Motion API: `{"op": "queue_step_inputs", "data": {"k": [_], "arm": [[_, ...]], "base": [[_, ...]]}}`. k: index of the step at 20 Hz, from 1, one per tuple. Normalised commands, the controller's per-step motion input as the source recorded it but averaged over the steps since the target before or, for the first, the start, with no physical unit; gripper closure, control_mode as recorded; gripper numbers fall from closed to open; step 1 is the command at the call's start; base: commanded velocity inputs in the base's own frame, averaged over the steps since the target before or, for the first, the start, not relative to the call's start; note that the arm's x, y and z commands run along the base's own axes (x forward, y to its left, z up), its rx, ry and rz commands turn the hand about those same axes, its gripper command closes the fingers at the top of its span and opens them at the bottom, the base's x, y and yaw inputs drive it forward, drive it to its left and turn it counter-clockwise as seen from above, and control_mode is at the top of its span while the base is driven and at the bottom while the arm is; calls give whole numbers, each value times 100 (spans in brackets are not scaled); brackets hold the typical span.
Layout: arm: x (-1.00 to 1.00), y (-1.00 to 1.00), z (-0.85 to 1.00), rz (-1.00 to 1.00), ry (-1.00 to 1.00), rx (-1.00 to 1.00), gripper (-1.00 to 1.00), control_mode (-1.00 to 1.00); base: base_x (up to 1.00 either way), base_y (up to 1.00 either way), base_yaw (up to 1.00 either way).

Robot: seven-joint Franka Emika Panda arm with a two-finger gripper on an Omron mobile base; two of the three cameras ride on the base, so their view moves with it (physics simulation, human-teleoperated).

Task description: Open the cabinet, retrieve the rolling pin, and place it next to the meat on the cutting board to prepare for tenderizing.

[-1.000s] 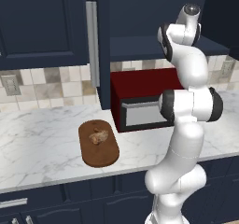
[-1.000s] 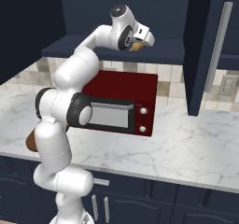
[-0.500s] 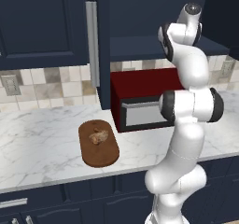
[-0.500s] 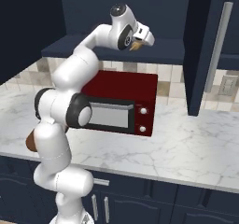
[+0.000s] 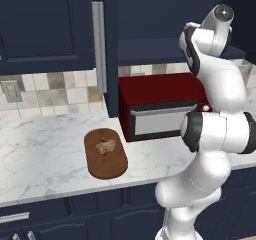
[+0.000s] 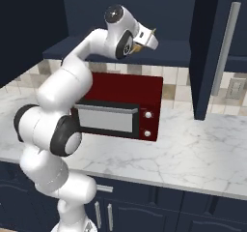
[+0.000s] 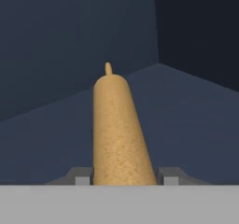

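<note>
The cabinet fills the top of the left base view, and its open door stands edge-on with the silver handle down the upper middle. In the right base view the cabinet's other open door hangs at the upper right, and the shelf edge runs across the upper centre. The white counter has wide free room at the left and in front of the dark red microwave. The cutting board lies at the lower centre, its far right end near the microwave's corner. The meat sits on its far half, leaving the near half bare. In the hand view the gripper is clamped on the rolling pin, which is held up pointing into the cabinet.
</note>
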Motion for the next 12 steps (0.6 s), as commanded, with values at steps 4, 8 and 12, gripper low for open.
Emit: {"op": "queue_step_inputs", "data": {"k": [4, 8, 12], "arm": [[-95, 0, 18, 3, -22, 0, 100, -100], [-80, 3, 38, 5, -9, 3, 100, -100], [-71, 5, 36, 13, 0, 1, 100, -100]], "base": [[0, 0, 0], [0, 0, 0], [0, 0, 0]]}}
